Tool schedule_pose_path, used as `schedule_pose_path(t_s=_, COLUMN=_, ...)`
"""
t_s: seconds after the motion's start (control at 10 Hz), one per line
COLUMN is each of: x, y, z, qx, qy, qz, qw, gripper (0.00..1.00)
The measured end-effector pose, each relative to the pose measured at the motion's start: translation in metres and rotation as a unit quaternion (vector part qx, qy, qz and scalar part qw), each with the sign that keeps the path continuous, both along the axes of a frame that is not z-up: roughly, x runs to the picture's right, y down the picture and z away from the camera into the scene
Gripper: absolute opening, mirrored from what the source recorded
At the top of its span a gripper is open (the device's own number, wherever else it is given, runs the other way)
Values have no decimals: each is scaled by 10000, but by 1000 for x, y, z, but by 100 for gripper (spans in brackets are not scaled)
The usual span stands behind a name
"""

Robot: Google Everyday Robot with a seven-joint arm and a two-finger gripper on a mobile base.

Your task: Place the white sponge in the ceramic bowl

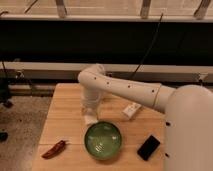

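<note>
The ceramic bowl (pixel 102 141) is green and glossy and stands on the wooden table near its front edge. My white arm reaches in from the right and bends down over the table. The gripper (pixel 90 114) points down just behind and left of the bowl's rim. A small white block, the white sponge (pixel 91 119), sits at its tip between the fingers, well above the table. The gripper is shut on it.
A flat white oblong piece (pixel 131 109) lies behind and right of the bowl. A black flat object (pixel 149 147) lies to the bowl's right. A red chili pepper (pixel 54 149) lies at the front left. The wooden table (pixel 65 115) ends at the left above the floor.
</note>
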State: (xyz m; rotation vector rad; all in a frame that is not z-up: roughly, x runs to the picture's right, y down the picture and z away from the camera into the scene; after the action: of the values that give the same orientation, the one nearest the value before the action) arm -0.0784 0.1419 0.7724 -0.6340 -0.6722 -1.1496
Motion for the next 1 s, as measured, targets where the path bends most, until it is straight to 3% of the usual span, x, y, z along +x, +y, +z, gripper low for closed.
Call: schedule_pose_path(t_s=1.0, x=37, y=10, z=-10, qx=-4, qy=-43, qz=236, qw=9997, gripper=0)
